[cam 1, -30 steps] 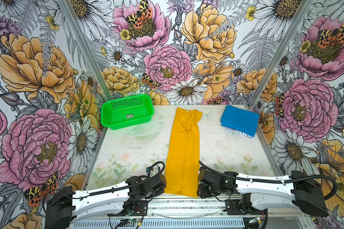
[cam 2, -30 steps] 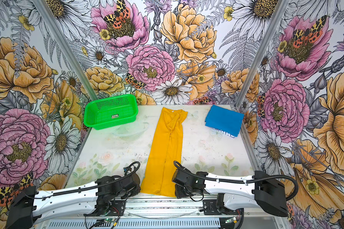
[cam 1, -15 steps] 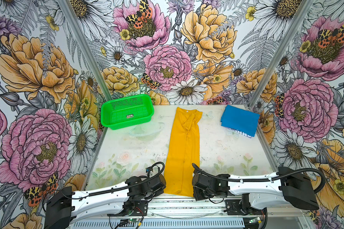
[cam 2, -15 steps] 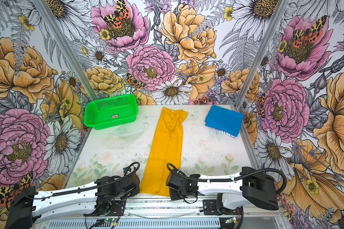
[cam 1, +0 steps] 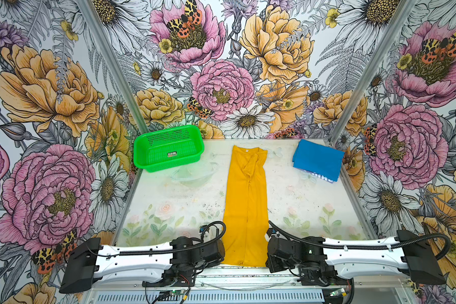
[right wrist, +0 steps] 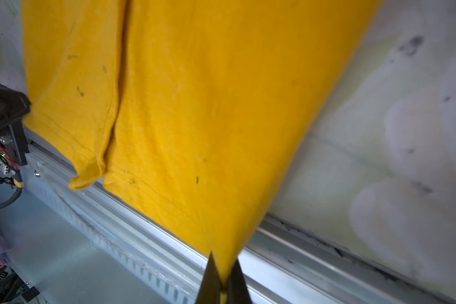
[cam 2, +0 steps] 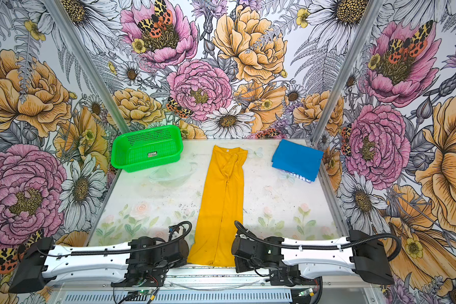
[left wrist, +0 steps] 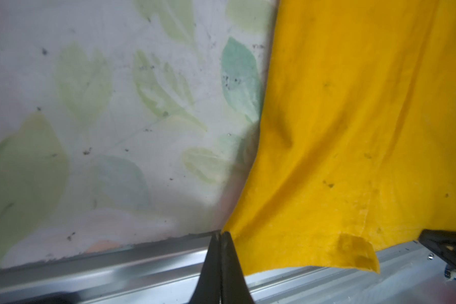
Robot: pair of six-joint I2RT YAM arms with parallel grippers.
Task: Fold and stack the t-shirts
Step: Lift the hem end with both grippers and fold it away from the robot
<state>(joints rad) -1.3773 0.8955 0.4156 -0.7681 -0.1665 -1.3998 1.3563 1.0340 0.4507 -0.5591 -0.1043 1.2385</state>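
claws, left claw (left wrist: 219,234) and right claw (right wrist: 223,257), are each pinching a near hem corner of the yellow t-shirt (cam 1: 246,210) lying lengthwise on the desk (cam 1: 169,205).

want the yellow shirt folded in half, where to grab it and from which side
Pinch the yellow shirt at its two near hem corners, coming from the front of the table. It lies as a long narrow strip, hem overhanging that edge; the left gripper and right gripper are shut there.
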